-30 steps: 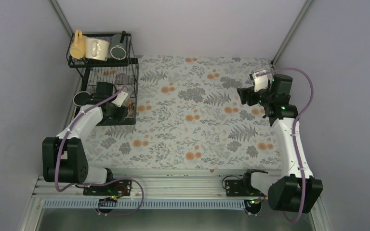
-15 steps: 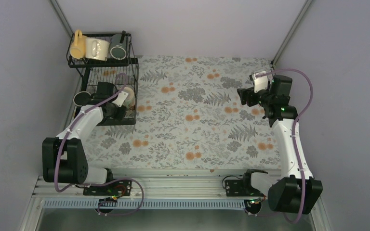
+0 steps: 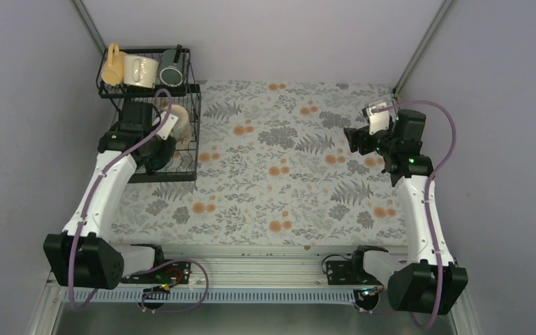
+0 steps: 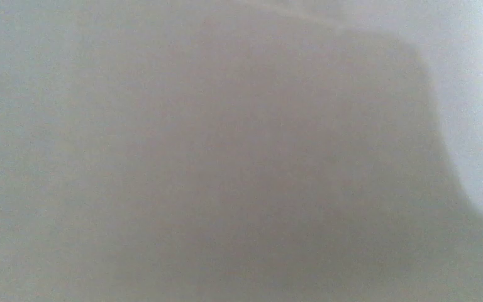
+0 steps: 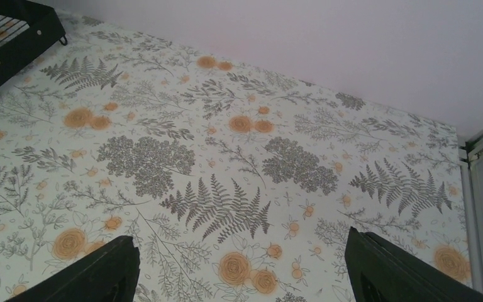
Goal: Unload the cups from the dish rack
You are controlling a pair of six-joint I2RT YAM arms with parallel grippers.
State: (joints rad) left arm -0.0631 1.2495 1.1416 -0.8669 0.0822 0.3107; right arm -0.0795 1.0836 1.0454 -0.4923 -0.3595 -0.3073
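Note:
The black wire dish rack (image 3: 183, 174) stands at the table's far left; its corner also shows in the right wrist view (image 5: 19, 38). On its upper shelf lie the yellow mug (image 3: 112, 65), the cream lettered mug (image 3: 142, 70) and the dark grey mug (image 3: 172, 72). My left gripper (image 3: 159, 117) is raised over the lower tray, its fingers hidden. A bit of the beige mug (image 3: 160, 104) shows at it, and a pale blurred surface fills the left wrist view. The dark green mug (image 3: 158, 157) shows below the wrist. The black mug is hidden. My right gripper (image 5: 245, 277) is open and empty above the cloth.
A floral cloth (image 3: 286, 174) covers the table. Grey walls close in on the left, back and right, with a metal post (image 3: 419, 42) at the far right corner. The arm bases sit on a rail (image 3: 251, 269) at the near edge.
My left arm has risen out of the lower tray and swung toward the upper shelf, and the beige mug came up with it. The right arm has hardly moved.

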